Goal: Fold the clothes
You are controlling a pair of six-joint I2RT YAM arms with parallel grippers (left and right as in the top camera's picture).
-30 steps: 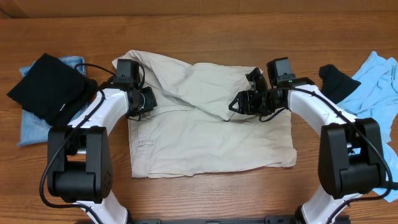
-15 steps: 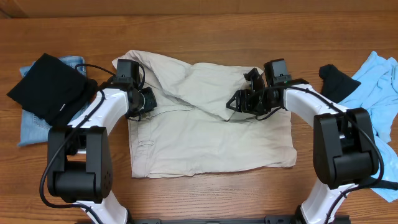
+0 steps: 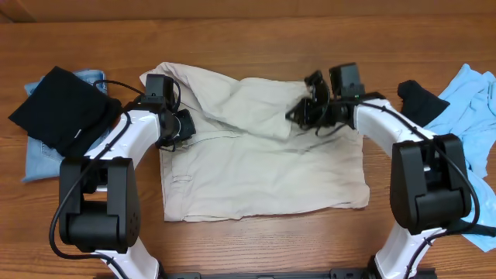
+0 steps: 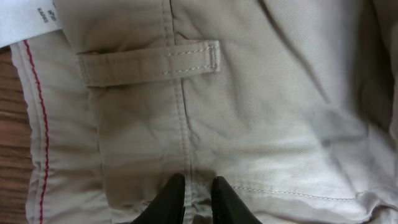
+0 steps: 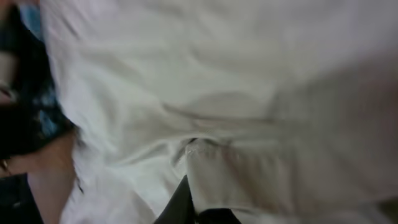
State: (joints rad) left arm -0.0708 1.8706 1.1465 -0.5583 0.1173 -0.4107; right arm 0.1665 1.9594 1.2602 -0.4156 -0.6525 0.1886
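Beige shorts [image 3: 263, 174] lie spread on the wooden table, with an upper flap folded over near the far edge. My left gripper [image 3: 180, 125] sits at the shorts' left waistband; in the left wrist view its fingertips [image 4: 198, 185] are pinched on a ridge of fabric just below a belt loop [image 4: 149, 59]. My right gripper [image 3: 301, 115] is at the edge of the folded flap. In the right wrist view it [image 5: 198, 210] is shut on the stitched hem [image 5: 249, 171] of that flap, and the cloth hides most of its fingers.
A black garment [image 3: 60, 108] rests on folded blue denim [image 3: 37, 161] at the left. A light blue garment [image 3: 471, 97] and a small black piece [image 3: 418, 101] lie at the right. Bare wood runs along the near edge.
My right gripper has moved toward the far side, and closed on the flap's edge. The left arm has not moved.
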